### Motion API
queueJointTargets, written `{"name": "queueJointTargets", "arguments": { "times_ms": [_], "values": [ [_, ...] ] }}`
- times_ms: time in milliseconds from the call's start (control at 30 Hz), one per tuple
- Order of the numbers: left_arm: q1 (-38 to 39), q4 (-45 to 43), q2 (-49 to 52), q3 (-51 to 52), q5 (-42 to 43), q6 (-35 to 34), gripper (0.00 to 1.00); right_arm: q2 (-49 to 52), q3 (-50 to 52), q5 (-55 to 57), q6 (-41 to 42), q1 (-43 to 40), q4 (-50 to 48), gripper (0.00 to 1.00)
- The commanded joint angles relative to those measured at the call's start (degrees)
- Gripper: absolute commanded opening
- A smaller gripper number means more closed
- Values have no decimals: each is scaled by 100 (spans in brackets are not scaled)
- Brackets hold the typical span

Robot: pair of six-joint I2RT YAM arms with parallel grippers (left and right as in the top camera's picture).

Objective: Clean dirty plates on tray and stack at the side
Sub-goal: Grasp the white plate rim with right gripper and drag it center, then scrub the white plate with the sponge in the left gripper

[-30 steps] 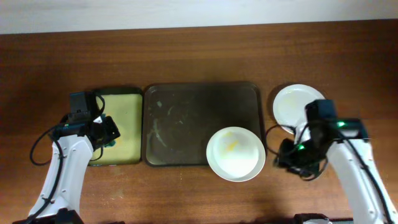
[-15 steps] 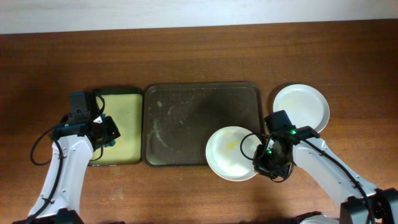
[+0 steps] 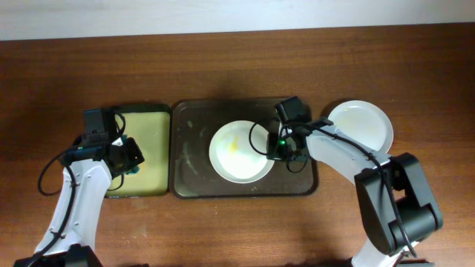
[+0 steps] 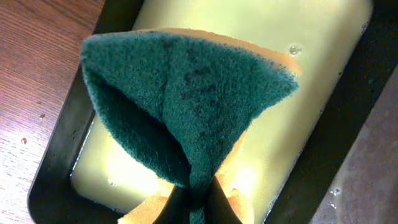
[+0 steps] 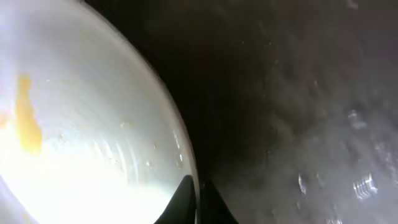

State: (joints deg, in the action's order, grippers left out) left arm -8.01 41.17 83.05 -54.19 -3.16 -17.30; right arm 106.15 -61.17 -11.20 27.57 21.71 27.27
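Note:
A white plate point(image 3: 239, 150) with a yellow smear lies on the dark tray point(image 3: 193, 122), near its middle. My right gripper point(image 3: 272, 150) is shut on this plate's right rim; the right wrist view shows the rim point(image 5: 186, 155) pinched between the fingers, with the yellow smear at the left. A second white plate point(image 3: 361, 126) lies on the table right of the tray. My left gripper point(image 3: 128, 159) is shut on a green and yellow cloth point(image 4: 186, 106), held over the small black tray with yellow lining point(image 3: 148, 130). A third plate is not in view.
The small yellow-lined tray point(image 4: 323, 56) stands directly left of the dark tray. Bare wooden table point(image 3: 237, 67) lies behind and in front of both trays. The right arm point(image 3: 349, 159) reaches across the dark tray's right edge.
My right gripper has carried the smeared plate from the tray's front right corner leftward to the tray's middle. The left arm with the cloth has not moved.

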Motion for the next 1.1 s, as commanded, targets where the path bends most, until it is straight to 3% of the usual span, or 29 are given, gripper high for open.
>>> {"name": "queueJointTargets", "arguments": {
  "times_ms": [0,33,67,100,167,233,267,333,400,500,667,733,833,867,900,1067],
  "values": [
    [125,-46,2,-15,94,203,0,365,-400,181,-542,70,203,6],
    [229,-114,13,-15,94,328,0,365,-699,179,-647,26,568,21],
    [426,-199,55,-15,90,546,0,365,-1268,133,-883,-46,1198,50],
    [525,-221,66,-15,85,682,0,365,-1751,136,-988,-92,1681,68],
    [684,-299,70,-15,85,802,0,365,-2632,125,-1043,-177,2653,79],
    [684,-297,70,-15,85,802,0,365,-3058,-44,-1014,-197,3451,79],
    [684,-302,85,-15,85,802,0,365,-3016,-216,-898,-173,3727,74],
    [684,-302,111,-15,85,800,0,369,-2546,-205,-570,-68,3724,55],
    [684,-306,201,-15,85,800,0,374,-1683,-254,-20,-35,2889,33],
    [684,-348,404,-15,85,800,0,374,-914,-981,151,-35,1672,28],
    [684,-350,448,-15,87,798,0,374,-688,-715,431,-39,977,4],
    [684,-358,450,-15,87,798,0,374,-699,28,437,-39,546,4],
    [684,-400,450,-15,87,800,0,374,-778,85,-33,-42,487,9],
    [684,-428,448,-15,90,798,0,374,-796,-4,-35,-42,507,32],
    [684,-452,448,-17,92,798,0,374,-817,-105,-35,-42,511,38],
    [686,107,450,-1038,686,804,0,372,-1128,-494,-31,-251,907,38]
  ]
}}
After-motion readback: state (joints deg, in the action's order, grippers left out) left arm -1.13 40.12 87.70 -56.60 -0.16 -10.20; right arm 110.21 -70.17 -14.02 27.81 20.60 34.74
